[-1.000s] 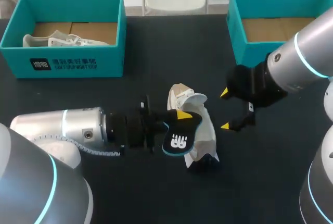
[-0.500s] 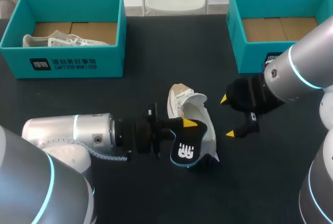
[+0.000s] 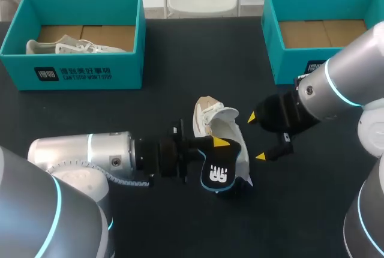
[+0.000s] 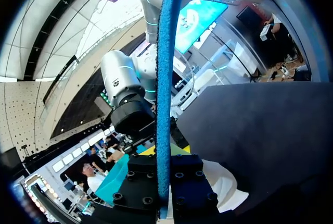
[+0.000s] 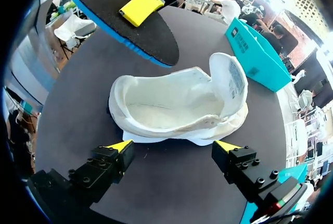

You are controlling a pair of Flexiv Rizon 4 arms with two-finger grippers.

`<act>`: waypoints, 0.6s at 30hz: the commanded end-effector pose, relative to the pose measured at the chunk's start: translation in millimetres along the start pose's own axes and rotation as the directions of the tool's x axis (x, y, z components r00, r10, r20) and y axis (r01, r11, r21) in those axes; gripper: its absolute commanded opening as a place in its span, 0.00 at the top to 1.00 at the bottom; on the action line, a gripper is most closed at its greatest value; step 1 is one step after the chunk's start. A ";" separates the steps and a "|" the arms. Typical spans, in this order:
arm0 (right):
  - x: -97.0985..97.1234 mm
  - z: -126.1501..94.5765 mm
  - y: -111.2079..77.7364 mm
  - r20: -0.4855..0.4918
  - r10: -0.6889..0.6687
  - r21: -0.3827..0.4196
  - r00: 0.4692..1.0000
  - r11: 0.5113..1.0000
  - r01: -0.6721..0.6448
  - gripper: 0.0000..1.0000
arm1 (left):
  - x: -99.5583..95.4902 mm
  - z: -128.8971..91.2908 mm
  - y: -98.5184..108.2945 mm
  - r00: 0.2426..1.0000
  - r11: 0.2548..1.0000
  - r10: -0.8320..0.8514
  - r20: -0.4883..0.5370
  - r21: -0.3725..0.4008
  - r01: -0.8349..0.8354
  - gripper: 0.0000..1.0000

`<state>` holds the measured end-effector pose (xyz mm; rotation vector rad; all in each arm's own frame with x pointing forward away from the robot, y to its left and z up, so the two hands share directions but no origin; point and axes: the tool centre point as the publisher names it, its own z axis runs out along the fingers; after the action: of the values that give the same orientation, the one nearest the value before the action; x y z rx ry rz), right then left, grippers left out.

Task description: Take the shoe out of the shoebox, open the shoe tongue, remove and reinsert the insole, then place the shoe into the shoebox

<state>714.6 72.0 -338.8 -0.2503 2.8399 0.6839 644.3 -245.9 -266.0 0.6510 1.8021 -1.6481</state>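
A white shoe [image 3: 223, 133] stands upright in the middle of the black table [image 3: 180, 60], its opening facing up. My left gripper [image 3: 219, 145] is shut on a black insole with a blue edge [image 3: 216, 174], held just above the shoe's near end. In the left wrist view the insole [image 4: 165, 67] stands edge-on between the fingers of the left gripper [image 4: 165, 156]. My right gripper [image 3: 257, 137] stands open just right of the shoe. In the right wrist view the right gripper [image 5: 174, 146] faces the shoe [image 5: 177, 104], with the insole [image 5: 130, 21] beyond.
A teal shoebox [image 3: 72, 73] at the back left holds another pale shoe [image 3: 66, 46]. A second teal shoebox [image 3: 288, 60] at the back right shows only its cardboard floor. Bare table lies between the boxes and along the front edge.
My left gripper has carried the insole a little to the right and toward the table's front, over the shoe's near end. The open right gripper has shifted slightly toward the front.
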 end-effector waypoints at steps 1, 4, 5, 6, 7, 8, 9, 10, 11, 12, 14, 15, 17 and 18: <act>-2.5 5.0 5.9 -0.001 0.001 0.017 1.000 1.000 -0.001 0.00 | 1.4 10.1 0.0 1.000 1.000 -0.006 -0.010 -0.013 0.005 1.00; -2.5 5.0 5.9 -0.001 0.001 0.017 1.000 1.000 -0.001 0.00 | 3.7 14.9 0.0 1.000 1.000 -0.005 -0.008 -0.016 0.005 1.00; -2.5 5.0 5.9 -0.001 0.001 0.017 1.000 1.000 -0.001 0.00 | 4.3 16.7 0.7 1.000 1.000 -0.005 -0.008 -0.016 0.005 1.00; -2.5 5.0 5.9 -0.001 0.001 0.017 1.000 1.000 -0.001 0.00 | 4.9 18.5 1.6 1.000 1.000 0.000 -0.009 -0.022 0.000 1.00; -2.5 5.0 5.9 -0.001 0.001 0.017 1.000 1.000 -0.001 0.00 | 5.6 20.2 2.6 1.000 1.000 0.002 -0.010 -0.024 -0.002 1.00; -2.5 5.0 5.9 -0.001 0.001 0.017 1.000 1.000 -0.001 0.00 | 6.0 21.6 3.7 1.000 1.000 0.002 -0.008 -0.022 -0.002 1.00; -2.5 5.0 5.9 -0.001 0.001 0.017 1.000 1.000 -0.001 0.00 | 6.7 23.1 5.6 1.000 1.000 0.002 -0.010 -0.026 -0.003 1.00; -2.5 5.0 5.9 -0.001 0.001 0.017 1.000 1.000 -0.001 0.00 | 7.4 24.3 7.8 1.000 1.000 0.002 -0.010 -0.026 -0.002 1.00; -2.5 5.0 5.9 -0.001 0.001 0.017 1.000 1.000 -0.001 0.00 | 8.2 25.0 10.2 1.000 1.000 -0.002 -0.011 -0.027 0.001 1.00; -2.5 5.0 5.9 -0.001 0.001 0.017 1.000 1.000 -0.001 0.00 | 9.5 25.9 13.0 1.000 1.000 -0.006 -0.014 -0.028 0.005 1.00; -2.5 5.0 5.9 -0.001 0.001 0.017 1.000 1.000 -0.001 0.00 | 11.3 27.3 17.9 1.000 1.000 -0.006 -0.016 -0.028 0.005 1.00; -2.5 5.0 5.9 -0.001 0.001 0.017 1.000 1.000 -0.001 0.00 | 12.1 28.4 21.1 1.000 1.000 -0.006 -0.015 -0.026 0.005 1.00; -2.5 5.0 5.9 -0.001 0.001 0.017 1.000 1.000 -0.001 0.00 | 14.5 30.9 27.5 1.000 1.000 -0.015 -0.017 -0.021 0.015 1.00; -2.5 5.0 5.9 -0.001 0.001 0.017 1.000 1.000 -0.001 0.00 | 15.7 31.9 30.5 1.000 1.000 -0.018 -0.014 -0.020 0.018 1.00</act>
<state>717.3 79.2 -339.0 -0.2478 2.8482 0.6625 651.1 -264.6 -292.1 0.6398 1.8433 -1.6331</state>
